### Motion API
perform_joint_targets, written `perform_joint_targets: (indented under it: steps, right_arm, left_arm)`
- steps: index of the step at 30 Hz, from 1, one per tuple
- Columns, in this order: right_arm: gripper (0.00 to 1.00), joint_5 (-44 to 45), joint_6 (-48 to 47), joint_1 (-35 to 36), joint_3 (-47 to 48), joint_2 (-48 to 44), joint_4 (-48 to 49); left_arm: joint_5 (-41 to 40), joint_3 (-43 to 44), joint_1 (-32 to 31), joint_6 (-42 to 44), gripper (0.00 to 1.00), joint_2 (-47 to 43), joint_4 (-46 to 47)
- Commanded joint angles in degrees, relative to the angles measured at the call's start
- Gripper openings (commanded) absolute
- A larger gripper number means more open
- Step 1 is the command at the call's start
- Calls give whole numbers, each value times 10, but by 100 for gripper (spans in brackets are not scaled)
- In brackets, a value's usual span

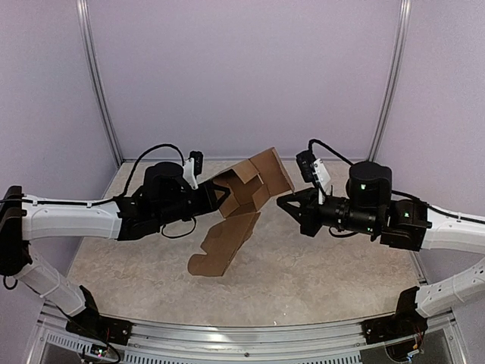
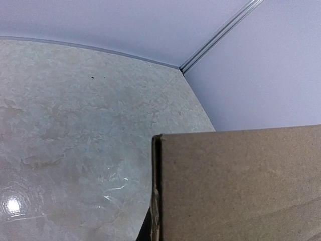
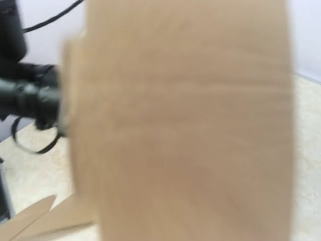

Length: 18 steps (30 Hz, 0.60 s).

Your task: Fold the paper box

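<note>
The paper box [image 1: 250, 186] is a brown cardboard piece, partly folded, held up above the table between the two arms. A long flap [image 1: 224, 246] hangs from it down toward the table. My left gripper [image 1: 221, 199] is shut on the box's left wall. In the left wrist view the cardboard [image 2: 241, 186] hides the jaws. My right gripper [image 1: 283, 202] is shut with nothing in it, its tip right beside the box's right edge; whether they touch I cannot tell. Blurred cardboard [image 3: 180, 130] fills the right wrist view and hides those fingers.
The pale marbled table [image 1: 318, 265] is enclosed by lavender walls with metal corner rails [image 2: 220, 35]. A metal frame [image 1: 250, 341] runs along the near edge. The left arm's black wrist [image 3: 30, 93] shows past the box in the right wrist view.
</note>
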Motion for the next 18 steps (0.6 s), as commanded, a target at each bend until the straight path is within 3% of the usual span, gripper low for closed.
perform_joint_targets:
  steps: [1,10,18]
  right_arm:
    - [2,-44,-28,4,-13,-50,-72]
    - [29,-80,-81,5,14,-105,-216]
    - [41,-44,-107,4,59,-107,-247]
  left_arm:
    - [-40,-1,7,38,0,-26,-35]
    - [-55,-12,12,114,0,-52,-49]
    - [-59,-33,11,169,0,-73,-60]
